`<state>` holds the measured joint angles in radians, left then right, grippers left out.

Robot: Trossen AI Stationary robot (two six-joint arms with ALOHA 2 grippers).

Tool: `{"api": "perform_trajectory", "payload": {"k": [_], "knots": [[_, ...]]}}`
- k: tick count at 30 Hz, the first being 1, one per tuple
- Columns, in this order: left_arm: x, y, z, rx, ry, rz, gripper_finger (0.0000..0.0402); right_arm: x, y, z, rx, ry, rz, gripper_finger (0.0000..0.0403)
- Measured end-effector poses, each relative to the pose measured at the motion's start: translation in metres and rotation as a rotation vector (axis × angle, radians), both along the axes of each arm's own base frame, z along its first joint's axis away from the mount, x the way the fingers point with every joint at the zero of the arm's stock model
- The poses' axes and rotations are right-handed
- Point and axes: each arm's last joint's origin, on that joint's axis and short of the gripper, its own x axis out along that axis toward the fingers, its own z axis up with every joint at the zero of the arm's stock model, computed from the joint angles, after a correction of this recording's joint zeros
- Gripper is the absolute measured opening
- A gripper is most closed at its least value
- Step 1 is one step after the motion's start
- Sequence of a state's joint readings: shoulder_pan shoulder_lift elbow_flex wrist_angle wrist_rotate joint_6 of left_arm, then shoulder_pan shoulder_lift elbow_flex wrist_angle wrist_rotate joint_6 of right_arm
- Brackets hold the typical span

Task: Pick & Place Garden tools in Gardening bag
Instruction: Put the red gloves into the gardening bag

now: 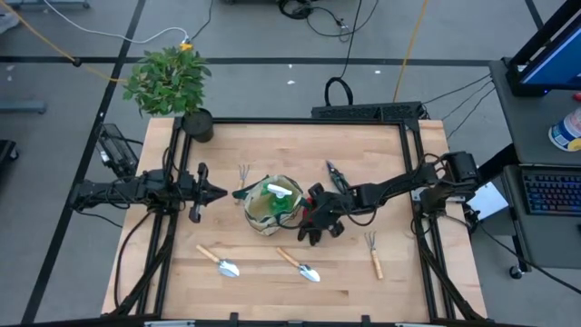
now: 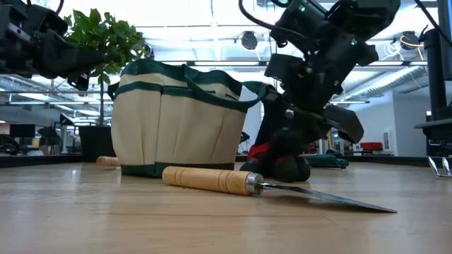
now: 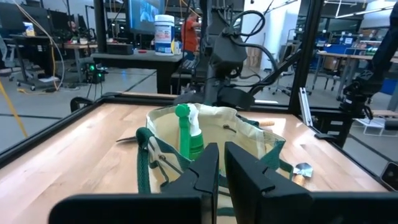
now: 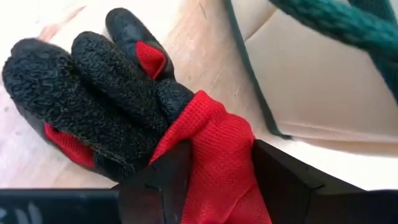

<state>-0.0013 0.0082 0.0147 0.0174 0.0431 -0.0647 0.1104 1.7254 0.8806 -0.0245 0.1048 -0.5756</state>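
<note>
The beige gardening bag (image 1: pixel 270 205) with green trim stands at the table's middle, a green spray bottle (image 3: pixel 188 134) upright inside it. My right gripper (image 1: pixel 317 223) is just right of the bag, closing on the red-and-black gloves (image 4: pixel 106 93), which also show in the low view (image 2: pixel 282 161). My left gripper (image 1: pixel 221 193) hovers left of the bag, shut and empty; its fingers (image 3: pixel 205 171) point at the bag. Two trowels (image 1: pixel 219 262) (image 1: pixel 300 265) and a fork rake (image 1: pixel 374 255) lie flat near the front. Another fork rake (image 1: pixel 244 173) and the black shears (image 1: pixel 336 174) lie behind the bag. My right gripper is closing on the gloves' red knit cuff part (image 4: pixel 217 146) with its two fingers (image 4: pixel 166 177). It comes from above, slanting in from the table's right. The black glove fingers (image 4: pixel 74 81) stretch away from the gripper and lie on the table beside the bag's wall.
A leafy plant (image 1: pixel 170 80) in a black pot (image 1: pixel 197 124) stands at the far left corner. A black frame (image 1: pixel 309 121) edges the table. In the low view the near trowel (image 2: pixel 219 179) lies in front of the bag (image 2: pixel 176 116).
</note>
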Motion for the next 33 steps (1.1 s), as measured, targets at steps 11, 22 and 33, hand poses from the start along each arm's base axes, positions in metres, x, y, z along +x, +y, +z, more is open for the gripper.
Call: {"api": "perform_trajectory", "payload": {"k": [11, 22, 33], "knots": [[0.0, 0.0, 0.0, 0.006, 0.0, -0.009, 0.0033, -0.015, 0.0, -0.009, 0.083, 0.165, -0.165, 0.0063], [0.0, 0.0, 0.0, 0.007, 0.0, -0.008, 0.0033, -0.031, 0.008, -0.007, 0.109, 0.281, -0.25, 0.0027], [-0.001, 0.0, 0.013, -0.045, -0.138, -0.016, 0.0033, -0.065, 0.013, 0.059, 0.305, 0.192, -0.377, 0.0024]]}}
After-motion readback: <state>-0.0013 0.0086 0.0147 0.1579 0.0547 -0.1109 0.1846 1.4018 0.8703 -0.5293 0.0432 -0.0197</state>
